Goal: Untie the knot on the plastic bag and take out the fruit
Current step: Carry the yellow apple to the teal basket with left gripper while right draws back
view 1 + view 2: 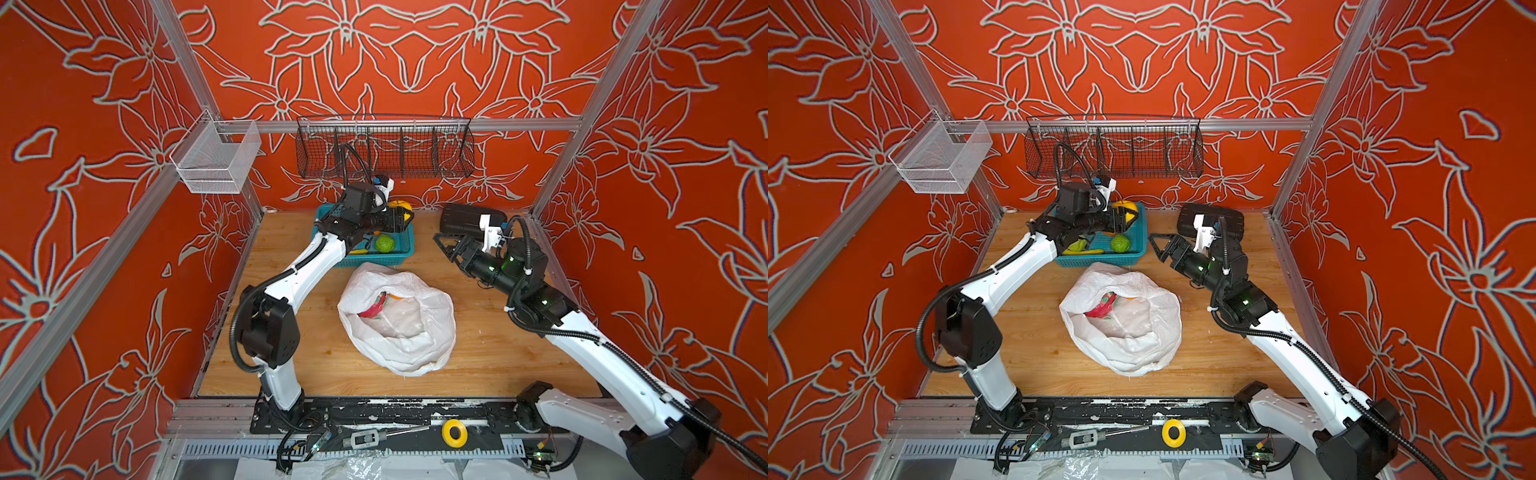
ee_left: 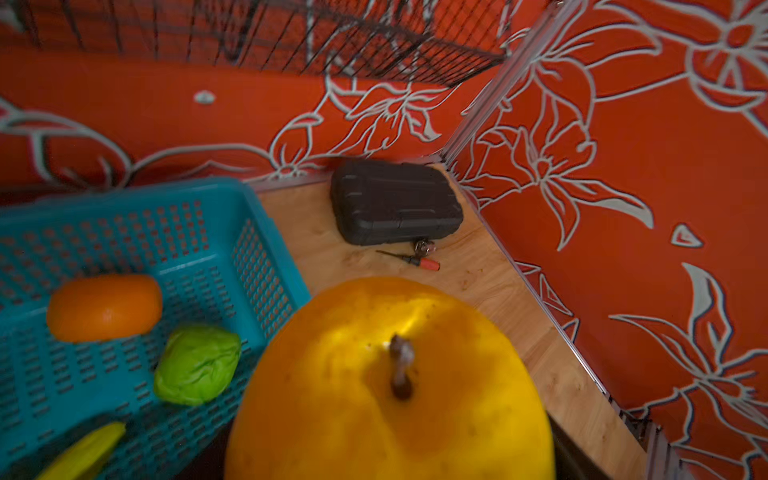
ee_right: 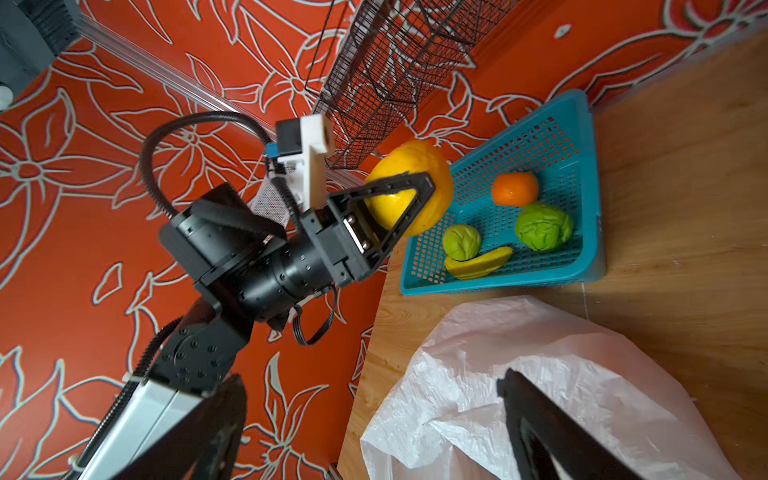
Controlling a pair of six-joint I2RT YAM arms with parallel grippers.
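The plastic bag [image 1: 399,332] lies open in the middle of the surface, with a dragon fruit [image 1: 372,306] and an orange [image 1: 395,296] inside. Beyond it, the right hand [image 1: 441,246] hangs wide and empty. At the far edge, the teal basket [image 3: 498,282] holds a second orange [image 3: 514,189], a bumpy green fruit [image 3: 543,226], a pale green fruit [image 3: 461,242] and a banana [image 3: 478,262]. The left hand [image 1: 405,216] grips the yellow round fruit [image 2: 390,374] above its far right corner.

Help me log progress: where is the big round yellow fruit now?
The big round yellow fruit is clamped in the left gripper over the back right corner of the teal perforated plastic basket, near the rear wall in both top views.
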